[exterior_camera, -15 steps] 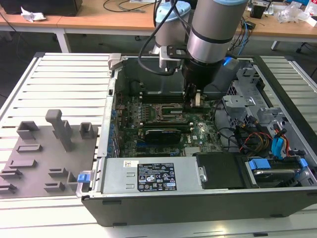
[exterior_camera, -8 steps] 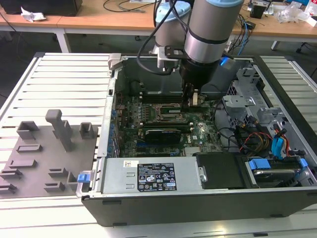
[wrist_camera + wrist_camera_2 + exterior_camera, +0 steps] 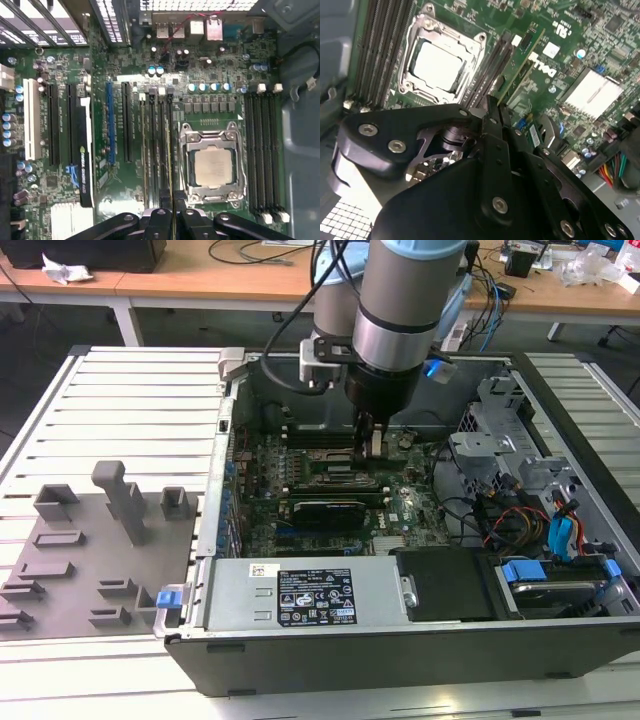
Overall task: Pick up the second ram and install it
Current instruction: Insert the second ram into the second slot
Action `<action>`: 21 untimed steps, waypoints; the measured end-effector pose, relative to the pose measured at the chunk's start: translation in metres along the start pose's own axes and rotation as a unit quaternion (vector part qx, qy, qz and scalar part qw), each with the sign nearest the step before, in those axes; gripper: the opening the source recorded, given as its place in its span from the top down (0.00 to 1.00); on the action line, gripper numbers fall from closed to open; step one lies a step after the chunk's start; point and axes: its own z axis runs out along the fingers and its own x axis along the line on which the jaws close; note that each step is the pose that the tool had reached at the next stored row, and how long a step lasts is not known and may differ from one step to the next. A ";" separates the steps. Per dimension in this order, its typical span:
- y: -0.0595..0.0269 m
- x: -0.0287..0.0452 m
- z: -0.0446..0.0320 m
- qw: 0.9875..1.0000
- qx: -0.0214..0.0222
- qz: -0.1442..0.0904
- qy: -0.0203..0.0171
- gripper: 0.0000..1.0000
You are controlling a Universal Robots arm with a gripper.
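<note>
Arm was down inside the open computer case (image 3: 420, 640), gripper (image 3: 368, 440) right over the motherboard (image 3: 330, 530) in the exterior view. Fingers (image 3: 159, 220) were closed on the second ram (image 3: 173, 145), pinching its upper edge. In the first wrist view the stick ran edge-on as a thin line straight out from between the fingertips, lined up with the bank of memory slots (image 3: 157, 145) just beside the processor socket (image 3: 214, 165). Second wrist view showed the same: the green stick (image 3: 520, 70) stood upright on edge, its far end by the dark slots next to the socket (image 3: 442, 60), its near end hidden behind the gripper (image 3: 492, 112). Could not tell if it was fully seated or only resting in the slot.

Processor sat in its socket with the metal frame around it. Another bank of memory slots (image 3: 265, 155) lay on the socket's other side. Silver heatsink (image 3: 592, 92) sat further along the board.

In the exterior view, a grey holder tray (image 3: 90, 560) lay on the table to the exterior view's left of the case, well apart from the gripper. Power supply (image 3: 300, 595) sat along the case's near edge, cables (image 3: 520, 520) bundled toward the exterior view's right.
</note>
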 end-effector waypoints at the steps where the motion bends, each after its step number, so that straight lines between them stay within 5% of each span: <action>1: 0.0011 0.0001 0.0006 1.000 0.000 0.000 0.003 0.87; 3: 0.0031 0.0002 0.0020 1.000 0.000 0.000 0.006 0.87; 13: 0.0069 0.0010 0.0139 1.000 0.000 0.000 0.007 0.87; 21: 0.0184 0.0005 0.0284 1.000 0.000 0.000 0.007 0.87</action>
